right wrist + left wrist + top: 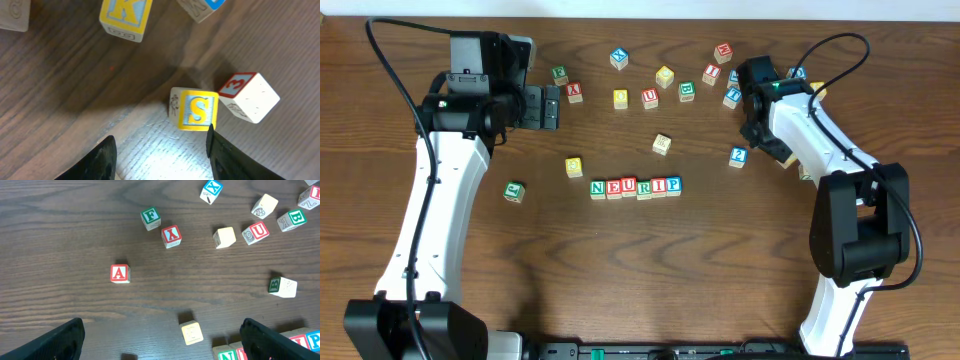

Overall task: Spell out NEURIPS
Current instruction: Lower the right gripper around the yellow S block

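Six wooden cubes stand in a row [635,187] reading N, E, U, R, I, P at the table's middle, and its left end [227,355] shows in the left wrist view. A cube with a yellow-framed face and a yellow S [199,110] lies just ahead of my right gripper [159,137], by its right fingertip. That gripper [772,140] is open with bare table between its fingers. My left gripper [552,107] hangs open and empty high above the back left of the table [162,325].
A red 3 cube [250,97] touches the S cube, and a K cube [125,17] lies farther on. Loose cubes are scattered along the back, such as a blue X [619,58] and a U [649,97]. A yellow cube [574,166] and a green cube [514,190] lie left of the row.
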